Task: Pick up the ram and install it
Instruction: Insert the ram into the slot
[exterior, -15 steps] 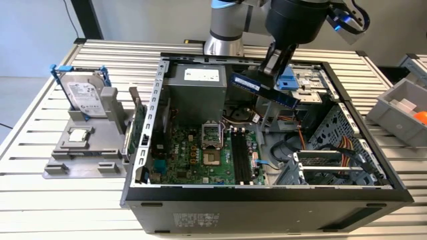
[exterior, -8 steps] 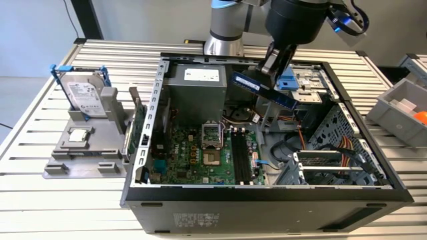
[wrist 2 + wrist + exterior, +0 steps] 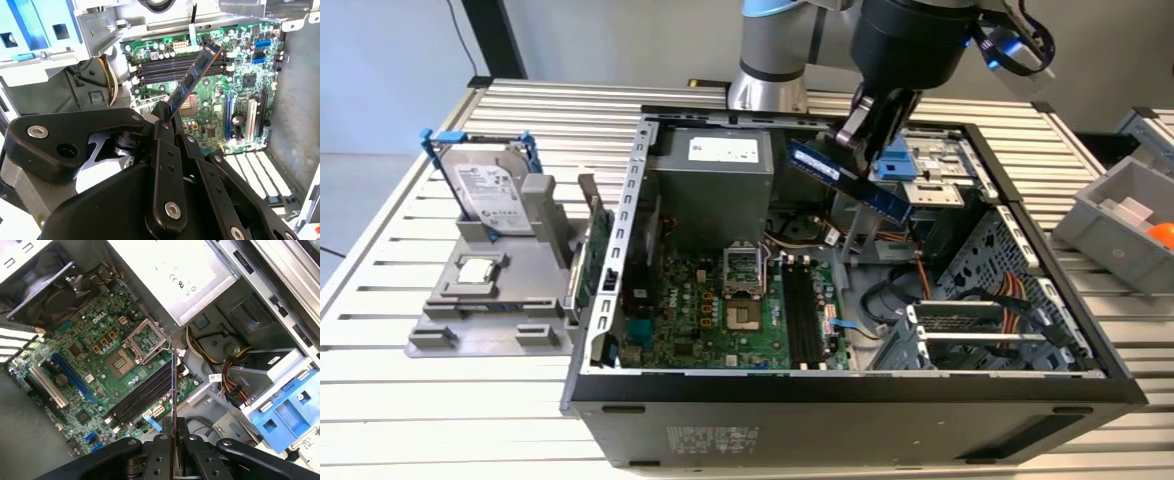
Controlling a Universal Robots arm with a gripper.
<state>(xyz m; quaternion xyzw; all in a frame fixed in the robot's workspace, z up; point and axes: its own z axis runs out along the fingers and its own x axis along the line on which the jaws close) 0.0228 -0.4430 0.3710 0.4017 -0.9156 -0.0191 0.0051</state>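
One gripper (image 3: 867, 135) is hanging over the open computer case (image 3: 607, 300) on a slatted metal table (image 3: 400, 420), its fingers clamped on the ram (image 3: 850, 178), tilted above the motherboard (image 3: 707, 320).

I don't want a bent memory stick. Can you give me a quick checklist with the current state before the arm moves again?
1. Memory stick clamped in the tool: ok.
2. Stick clear of the computer case walls: ok, it hangs above the open case.
3. Memory slots on the green board free of sticks: ok.
4. Stick lined up level with the slots: not ok, it hangs tilted.
5. Slot end clips open: cannot tell.
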